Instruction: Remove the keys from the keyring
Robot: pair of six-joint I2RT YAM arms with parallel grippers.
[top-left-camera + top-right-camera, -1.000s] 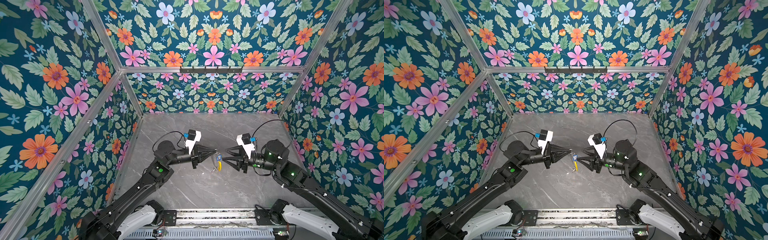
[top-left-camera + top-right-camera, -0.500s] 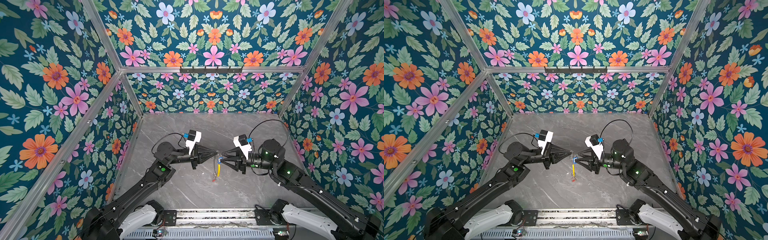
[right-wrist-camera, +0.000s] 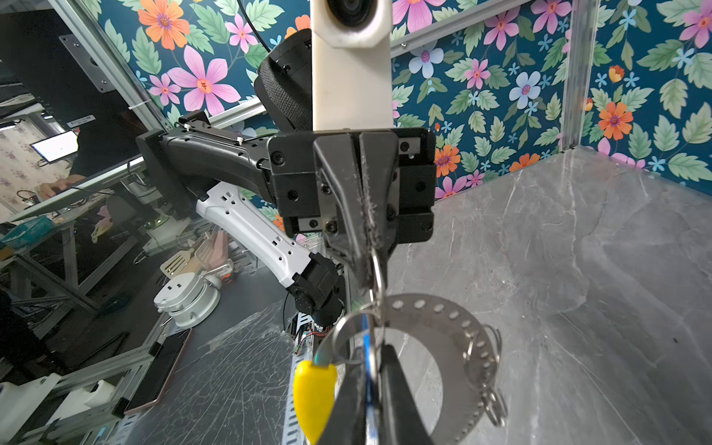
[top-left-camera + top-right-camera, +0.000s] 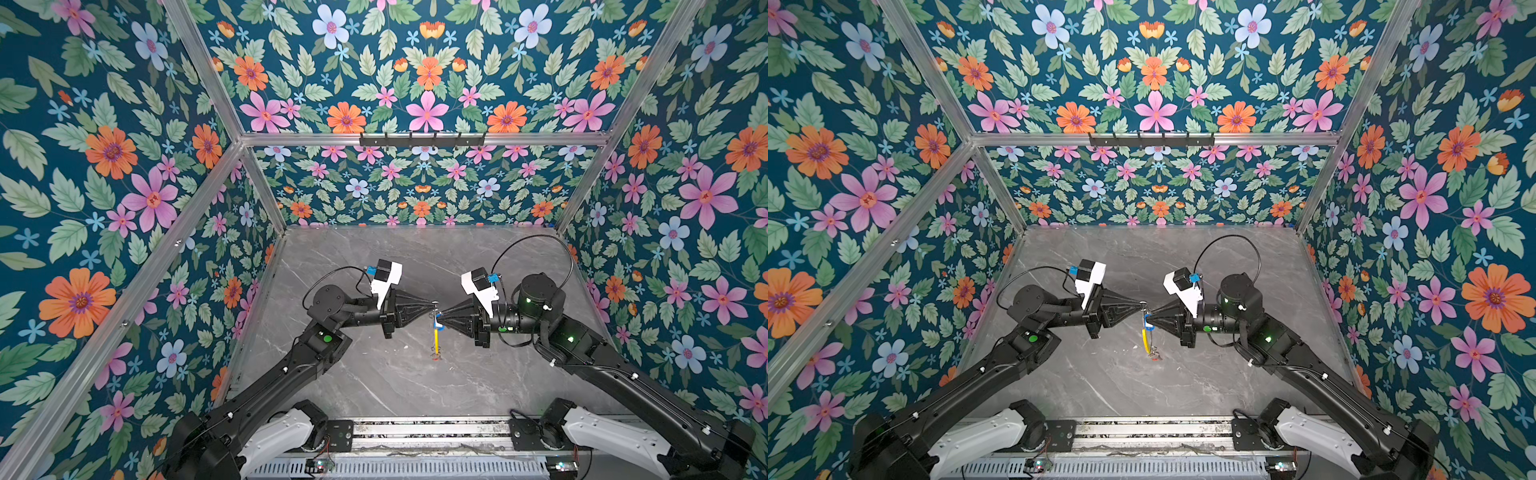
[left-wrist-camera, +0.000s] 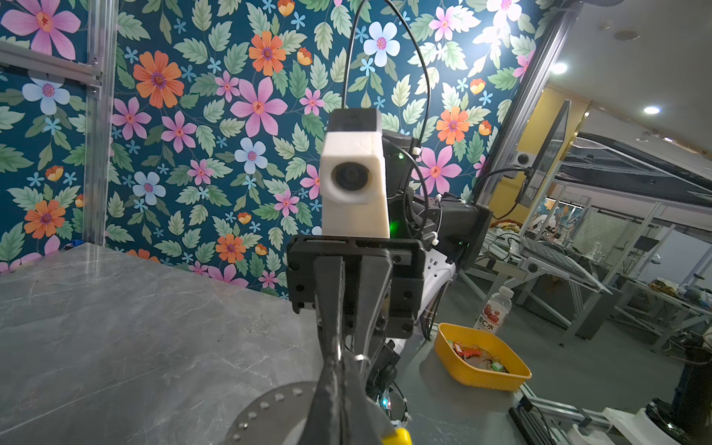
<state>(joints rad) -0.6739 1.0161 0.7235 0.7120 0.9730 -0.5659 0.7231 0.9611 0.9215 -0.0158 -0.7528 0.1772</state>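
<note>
Noted since a second back: right gripper [image 4: 439,320] brought in leftward from clear of the bunch and closed up, no longer spread. Bunch now hanging straighter toward the near side. Left gripper [image 4: 432,305] unchanged, pressed together.

Right gripper: pinching the blue tag [image 3: 366,354], seen edge-on as a thin blue line between its fingers [image 3: 398,400] in the right wrist view.

Left gripper: nipped on a thin silver wire at the very top of the bunch. Judged to be the wire of the keyring [image 4: 435,338]; could equally be a small split ring, not settled.

Keyring position: held in the air between the two tips, mid-table left to right. Yellow sleeve [image 4: 1145,340] just below the tips, red tag [image 4: 1155,355] at the lowest, nearest end. Cannot tell from above whether that end clears the tabletop [image 4: 374,374]. Perforated metal plate [image 3: 427,323] with small split rings [image 3: 491,400] hanging on the same bunch. Key blades not made out.

Handling, as judgement only:
- Light, loose, free to swing and twist about one pinch point.
- Wire stiff, springy, smooth; likely to slip or roll out of flat jaws.
- Tags flat, rigid plastic; better faces to pinch than bare metal.
- Best holds: sleeve or wire close beside it for the hoop; tag or key head for each key, then slide along the wire toward the opening.

Farther out: yellow bin [image 5: 485,382] off the table's near right.
</note>
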